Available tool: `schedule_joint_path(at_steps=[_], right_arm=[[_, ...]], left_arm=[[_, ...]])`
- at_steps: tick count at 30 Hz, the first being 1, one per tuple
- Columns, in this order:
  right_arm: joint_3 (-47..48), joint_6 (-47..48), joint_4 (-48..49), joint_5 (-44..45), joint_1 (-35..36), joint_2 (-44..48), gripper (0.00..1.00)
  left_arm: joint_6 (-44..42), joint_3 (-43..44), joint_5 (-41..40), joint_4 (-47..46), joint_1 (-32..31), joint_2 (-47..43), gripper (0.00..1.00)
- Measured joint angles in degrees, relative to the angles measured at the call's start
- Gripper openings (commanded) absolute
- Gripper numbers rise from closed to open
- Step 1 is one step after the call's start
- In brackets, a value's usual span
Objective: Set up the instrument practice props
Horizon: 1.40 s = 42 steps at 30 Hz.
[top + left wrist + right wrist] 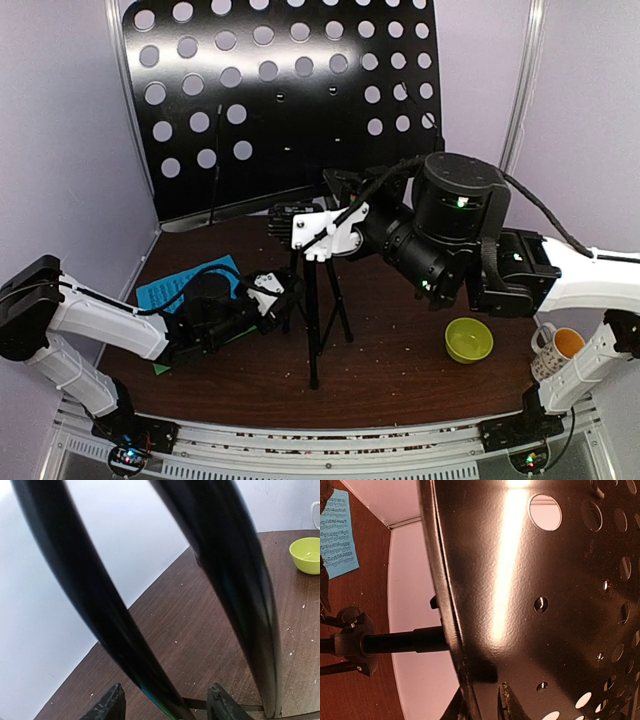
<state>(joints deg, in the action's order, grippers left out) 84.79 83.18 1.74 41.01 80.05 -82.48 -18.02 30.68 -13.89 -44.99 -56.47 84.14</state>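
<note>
Pale walls box in a dark wooden tabletop (400,380) speckled with crumbs. From above, the music stand (311,310) is upright at the centre on its tripod legs, its perforated desk (290,100) tilted back toward the rear wall. A blue sheet (185,285) lies flat at the left, with a corner of a green sheet (160,368) poking out beneath the left arm. A yellow-green bowl (468,340) and a spotted mug (555,345) sit well off to the right.

The overhead view only shows the left claw (285,290) low beside the legs. Its wrist camera shows more: the fingertips (112,705) stand apart, one black leg runs down between them with a gap on either side, and nothing is gripped.

The right claw (285,222) is up at the desk's lower edge. Up close, its fingers (507,702) straddle that edge. I cannot tell whether they are pinching it or only bracketing it. That view also catches the printed staves on the blue sheet.
</note>
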Motion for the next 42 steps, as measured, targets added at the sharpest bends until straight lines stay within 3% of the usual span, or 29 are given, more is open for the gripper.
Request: schedule_joint_path(at_steps=[5,23,42], right_arm=[[0.0,0.0,-0.2,0.0,0.0,0.0,0.22],[-1.6,-1.4,-0.1,0.0,0.0,2.6,0.51],[-3.9,-5.8,-3.5,-1.2,0.0,7.3,0.66]], left_arm=[[0.5,0.0,0.0,0.0,0.0,0.2,0.51],[0.0,2.3,0.0,1.0,0.0,0.2,0.50],[-0.5,2.8,0.8,1.9,0.0,0.2,0.50]])
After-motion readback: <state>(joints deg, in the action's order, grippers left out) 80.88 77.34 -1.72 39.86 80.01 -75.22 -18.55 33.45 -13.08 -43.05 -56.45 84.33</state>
